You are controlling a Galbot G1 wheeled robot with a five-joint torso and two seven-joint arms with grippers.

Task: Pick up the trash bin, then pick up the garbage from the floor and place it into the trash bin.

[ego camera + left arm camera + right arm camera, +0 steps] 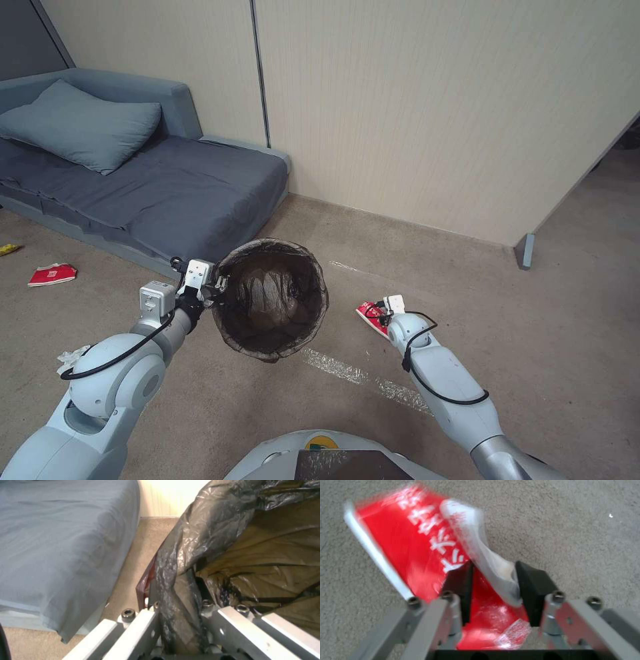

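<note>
The trash bin (313, 267), lined with a dark bag, hangs above the floor (547, 333), its mouth facing me. My left gripper (217, 287) is shut on its left rim; in the left wrist view the fingers (140, 620) clamp the bag-covered rim (180, 580). My right gripper (381, 308) is down at the carpet on a piece of garbage, a red-and-white wrapper (369, 315). In the right wrist view the black pads (460, 585) straddle a raised fold of that wrapper (413, 547), gripper (494, 580) still closing on it.
More garbage lies at the left: a red-and-white wrapper (52, 274), a yellow scrap (8, 249) and crumpled white tissue (72, 358). A grey sofa bed (167, 187) stands behind the bin. A wall panel (433, 120) closes the back. Pale tape strip (360, 377) marks the carpet.
</note>
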